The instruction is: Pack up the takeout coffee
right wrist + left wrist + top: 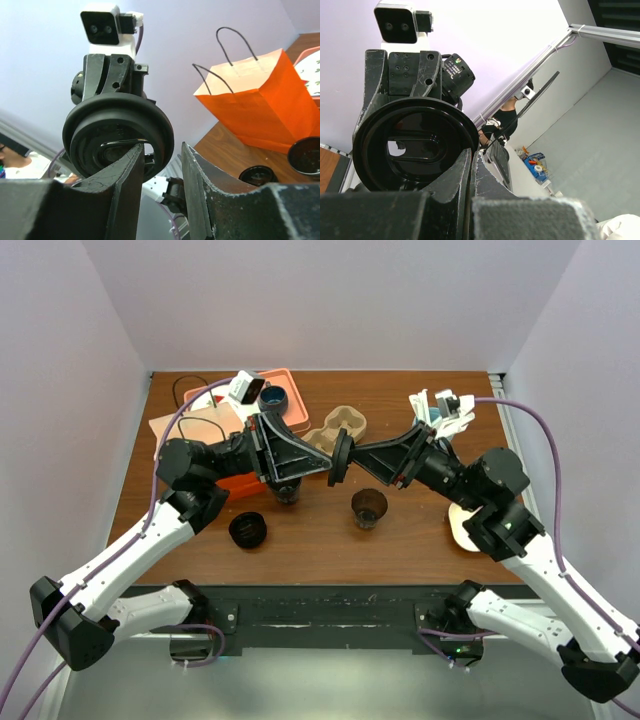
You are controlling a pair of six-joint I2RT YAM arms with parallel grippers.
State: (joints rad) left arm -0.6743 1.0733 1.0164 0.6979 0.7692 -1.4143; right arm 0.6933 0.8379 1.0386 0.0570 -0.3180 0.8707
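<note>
Top external view: our two tools meet nose to nose above the middle of the bench [320, 545]. The left tool [327, 468] is pinched tight on the rim of a black lid [340, 457]. From the left wrist we see its fingers pressed together with the lid's wall caught in the seam. The right tool [352, 454] faces the same lid from the other side with its jaws part-way apart. In the right wrist view one finger lies across the lid's face and one outside the rim, and we can't say it's gripping. The lid stands on edge between them, one face turned to each tool.

Now outward and down. The takeout coffee [288, 496], as we read it, is the dark cup standing upright on the bench straight beneath the left tool, a touch toward the near edge from where the tools meet. Much of it is hidden under that tool, and we can't settle from here whether it's capped. So the left arm sits over it, and any reach for it looks like a drop, not a sweep.

The open brown cup [368, 507] stands apart, nearer the right tool, and a low black round piece [248, 530] lies further left. Under the left arm is the orange bag [238, 486], with the cardboard carrier [338, 426] further back.
</note>
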